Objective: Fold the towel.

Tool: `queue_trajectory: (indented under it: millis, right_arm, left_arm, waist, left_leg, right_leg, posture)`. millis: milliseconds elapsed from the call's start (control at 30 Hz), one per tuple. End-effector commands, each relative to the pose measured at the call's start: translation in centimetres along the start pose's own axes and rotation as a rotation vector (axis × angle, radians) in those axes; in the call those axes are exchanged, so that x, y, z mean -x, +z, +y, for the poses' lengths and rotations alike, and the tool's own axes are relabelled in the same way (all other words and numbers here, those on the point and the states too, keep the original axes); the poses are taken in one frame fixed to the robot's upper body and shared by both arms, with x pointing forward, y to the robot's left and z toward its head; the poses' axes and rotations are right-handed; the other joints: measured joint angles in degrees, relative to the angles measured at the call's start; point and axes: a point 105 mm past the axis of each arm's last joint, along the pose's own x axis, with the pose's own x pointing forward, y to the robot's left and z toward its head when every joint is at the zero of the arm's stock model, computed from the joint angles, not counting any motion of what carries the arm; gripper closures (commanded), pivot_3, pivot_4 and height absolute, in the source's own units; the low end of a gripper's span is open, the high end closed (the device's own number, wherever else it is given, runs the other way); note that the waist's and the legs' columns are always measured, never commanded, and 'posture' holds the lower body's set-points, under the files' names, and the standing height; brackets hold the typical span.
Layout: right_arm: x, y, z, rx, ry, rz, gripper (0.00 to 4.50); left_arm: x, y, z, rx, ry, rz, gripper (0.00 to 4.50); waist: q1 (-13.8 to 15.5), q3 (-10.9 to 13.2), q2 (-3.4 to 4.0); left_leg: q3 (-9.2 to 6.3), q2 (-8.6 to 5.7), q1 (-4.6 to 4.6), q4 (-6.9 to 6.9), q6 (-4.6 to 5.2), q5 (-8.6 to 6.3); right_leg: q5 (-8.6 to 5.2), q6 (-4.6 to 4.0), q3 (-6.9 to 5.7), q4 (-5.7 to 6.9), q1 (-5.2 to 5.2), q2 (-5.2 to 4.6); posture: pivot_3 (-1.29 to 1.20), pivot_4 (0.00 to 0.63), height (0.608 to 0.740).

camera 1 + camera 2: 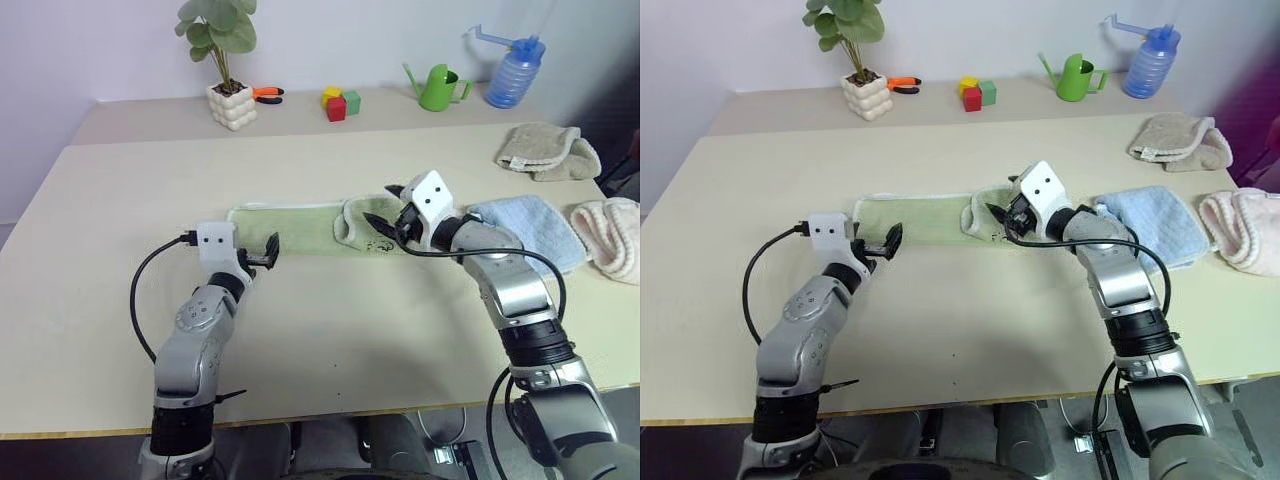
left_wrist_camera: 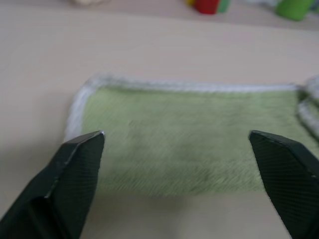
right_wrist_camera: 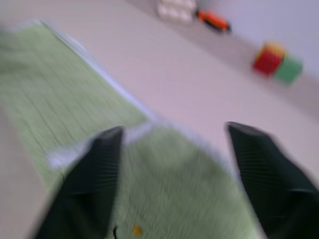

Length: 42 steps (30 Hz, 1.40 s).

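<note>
Left tool (image 1: 270,254): nearest, fingers spread wide, empty, at the green towel's left end.
Right tool (image 1: 385,222): fingers wide apart, empty, above the towel's bunched right end.
Towel (image 1: 295,228): mid-surface, a flat strip, right end folded over.
Blue towel (image 1: 535,225): at three o'clock of it.
Surface (image 1: 330,330): pale beige.

Light-blue towel (image 1: 535,232) lies flat on beige table (image 1: 330,330). Pink towel (image 1: 612,235) just beside it at table edge. Beige towel (image 1: 548,150) bunched farther back. Along back wall: potted plant (image 1: 227,62) in white pot, orange-handled tool (image 1: 266,94), coloured blocks (image 1: 340,102), green watering can (image 1: 440,87), blue spray bottle (image 1: 515,68).
</note>
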Motion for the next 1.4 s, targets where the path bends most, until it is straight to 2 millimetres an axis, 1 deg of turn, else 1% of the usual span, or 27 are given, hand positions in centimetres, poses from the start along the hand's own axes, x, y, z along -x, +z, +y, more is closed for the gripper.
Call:
queue_trajectory:
  millis: [33, 100, 167, 233, 300, 400, 467, 533, 600, 633, 800, 900, 1033, 1100, 1133, 1167, 1267, 1333, 1400]
  right_arm:
    - [0.0, 2.4, 0.0, 0.084, 0.023, -0.075, 0.18]
    - [-0.2, 2.6, 0.0, 0.083, 0.021, -0.089, 0.18]
    - [-0.3, 2.7, 0.1, 0.089, 0.021, -0.093, 0.18]
    - [-0.3, 2.6, 0.2, 0.093, 0.022, -0.094, 0.18]
    - [-0.4, 2.6, 0.2, 0.094, 0.020, -0.095, 0.18]
    - [-0.4, 2.6, 0.3, 0.095, 0.017, -0.096, 0.18]
    - [-0.4, 2.6, 0.4, 0.097, 0.017, -0.096, 0.18]
    - [-0.4, 2.5, 0.5, 0.103, 0.019, -0.092, 0.18]
    - [-0.3, 2.4, 0.5, 0.106, 0.019, -0.090, 0.18]
    - [-0.3, 2.4, 0.5, 0.106, 0.019, -0.089, 0.18]
    - [-0.3, 2.1, 0.7, 0.108, 0.019, -0.082, 0.18]
    - [-0.2, 1.8, 0.9, 0.110, 0.017, -0.074, 0.12]
    - [0.1, 1.4, 1.1, 0.116, 0.013, -0.058, 0.12]
    - [0.3, 1.1, 1.2, 0.117, 0.014, -0.049, 0.12]
    - [0.4, 1.1, 1.3, 0.117, 0.014, -0.046, 0.12]
    - [0.5, 1.0, 1.3, 0.117, 0.014, -0.044, 0.12]
    - [0.9, 0.9, 1.4, 0.114, 0.011, -0.035, 0.12]
    - [1.5, 0.6, 1.2, 0.109, 0.004, -0.019, 0.12]
    - [2.1, 0.2, 0.9, 0.105, -0.004, 0.001, 0.12]
  left_arm:
    - [0.3, 0.5, 1.4, 0.029, 0.107, 0.026, 0.00]
    - [0.0, 0.1, 2.1, 0.141, 0.153, 0.054, 0.00]
    - [-0.1, -0.2, 3.1, 0.319, 0.231, 0.067, 0.00]
    - [-0.2, -0.4, 3.3, 0.433, 0.248, 0.079, 0.00]
    - [-0.3, -0.4, 2.6, 0.454, 0.211, 0.100, 0.00]
    - [-0.8, -0.5, 0.9, 0.531, 0.120, 0.144, 0.00]
    - [-1.1, -0.5, 0.3, 0.564, 0.085, 0.162, 0.00]
    - [-1.4, -0.2, -1.0, 0.598, 0.017, 0.179, 0.00]
    - [-1.6, 0.0, -1.9, 0.627, -0.027, 0.193, 0.00]
    - [-1.8, 0.1, -2.1, 0.635, -0.031, 0.198, 0.00]
    - [-2.8, 0.0, -1.8, 0.704, -0.001, 0.181, 0.00]
    - [-3.5, 0.1, -1.3, 0.747, 0.025, 0.155, 0.79]
    - [-3.8, 0.9, -0.9, 0.759, 0.030, 0.104, 2.86]
    - [-3.9, 1.4, -0.6, 0.759, 0.031, 0.068, 3.98]
    - [-3.9, 1.8, -0.3, 0.756, 0.031, 0.046, 4.40]
    - [-3.8, 2.1, -0.1, 0.754, 0.031, 0.021, 4.46]
    - [-3.3, 4.2, 1.0, 0.697, 0.020, -0.099, 4.46]
    - [-2.7, 5.8, 1.5, 0.559, -0.016, -0.178, 4.46]
    - [-2.3, 6.9, 1.7, 0.417, -0.055, -0.224, 4.46]
  waist:
    - [0.03, 0.02, -0.05]
    - [0.05, 0.03, -0.06]
    - [0.21, 0.10, -0.18]
    - [0.19, 0.09, -0.20]
    - [0.14, 0.09, -0.20]
    - [0.33, 0.09, -0.20]
    - [0.78, 0.09, -0.20]
    - [1.27, 0.09, -0.20]
    - [1.44, 0.09, -0.20]
    - [1.41, 0.09, -0.20]
    - [1.32, 0.09, -0.20]
    - [1.37, 0.09, -0.21]
    - [1.35, 0.09, -0.21]
    - [1.34, 0.09, -0.21]
    - [1.33, 0.09, -0.21]
    - [1.33, 0.09, -0.21]
    - [1.33, 0.09, -0.22]
    - [1.25, 0.10, -0.22]
    - [1.17, 0.09, -0.21]
  left_leg:
    - [-0.01, 0.00, 0.00, 0.00, 0.00, 0.00]
    - [-0.01, 0.00, 0.00, 0.00, -0.02, 0.01]
    - [-0.01, -0.01, -0.01, 0.02, -0.02, 0.01]
    - [-0.06, -0.01, -0.04, 0.03, -0.04, 0.02]
    - [-0.05, -0.02, -0.02, 0.03, -0.04, 0.02]
    - [-0.04, -0.03, -0.02, 0.03, -0.17, 0.09]
    - [-0.04, -0.06, -0.02, 0.03, -0.17, 0.09]
    - [-0.04, -0.06, -0.01, 0.04, -0.16, 0.08]
    - [-0.05, -0.08, -0.01, 0.04, -0.16, 0.08]
    - [-0.05, -0.08, -0.01, 0.05, -0.16, 0.09]
    - [-0.04, -0.07, 0.01, 0.04, -0.43, 0.24]
    - [-0.04, -0.07, 0.01, 0.04, -0.43, 0.24]
    - [-0.03, -0.08, 0.00, 0.04, -0.43, 0.24]
    - [-0.03, -0.08, -0.01, 0.04, -0.43, 0.24]
    - [-0.04, -0.08, -0.01, 0.04, -0.43, 0.24]
    - [-0.03, -0.07, -0.02, 0.04, -0.43, 0.24]
    - [-0.03, -0.07, -0.02, 0.03, -0.43, 0.24]
    - [-0.03, -0.07, -0.01, 0.02, -0.43, 0.24]
    - [-0.02, -0.06, -0.01, 0.01, -0.44, 0.24]
  right_leg:
    - [0.00, 0.00, 0.00, 0.01, 0.00, 0.00]
    - [0.00, 0.00, 0.00, 0.01, 0.00, 0.01]
    - [0.00, 0.00, 0.00, 0.01, 0.00, -0.01]
    - [0.00, 0.00, -0.04, 0.00, 0.00, -0.01]
    - [0.00, 0.00, -0.04, -0.01, 0.01, -0.03]
    - [0.00, 0.00, -0.03, -0.03, 0.01, -0.03]
    - [0.00, 0.00, -0.03, -0.02, 0.02, -0.06]
    - [0.01, 0.01, -0.03, -0.02, 0.03, -0.06]
    - [0.01, 0.00, -0.04, -0.02, 0.05, -0.06]
    - [0.01, 0.00, -0.04, -0.02, 0.05, -0.06]
    - [0.00, 0.00, -0.04, -0.02, 0.05, -0.05]
    - [0.01, 0.00, -0.03, -0.02, 0.05, -0.05]
    - [0.01, 0.00, -0.03, -0.03, 0.05, -0.05]
    - [0.01, 0.00, -0.03, -0.04, 0.05, -0.05]
    - [0.01, 0.00, -0.03, -0.05, 0.05, -0.05]
    - [0.01, 0.00, -0.03, -0.05, 0.05, -0.05]
    - [0.01, 0.00, -0.03, -0.05, 0.05, -0.04]
    - [0.00, -0.01, -0.03, -0.06, 0.05, -0.03]
    - [0.00, -0.01, -0.02, -0.05, 0.02, 0.01]
  posture:
    - [0.00, 0.150, 0.731]
    - [0.00, 0.150, 0.731]
    - [0.00, 0.150, 0.731]
    - [0.00, 0.150, 0.731]
    - [0.00, 0.150, 0.731]
    - [0.00, 0.150, 0.731]
    - [0.00, 0.150, 0.731]
    - [0.00, 0.150, 0.731]
    - [0.00, 0.150, 0.731]
    - [0.00, 0.150, 0.731]
    - [0.00, 0.150, 0.731]
    - [0.00, 0.150, 0.731]
    - [0.00, 0.150, 0.731]
    - [0.00, 0.150, 0.731]
    - [0.00, 0.150, 0.731]
    - [0.00, 0.150, 0.731]
    - [0.00, 0.150, 0.731]
    - [0.00, 0.150, 0.731]
    - [0.00, 0.150, 0.731]
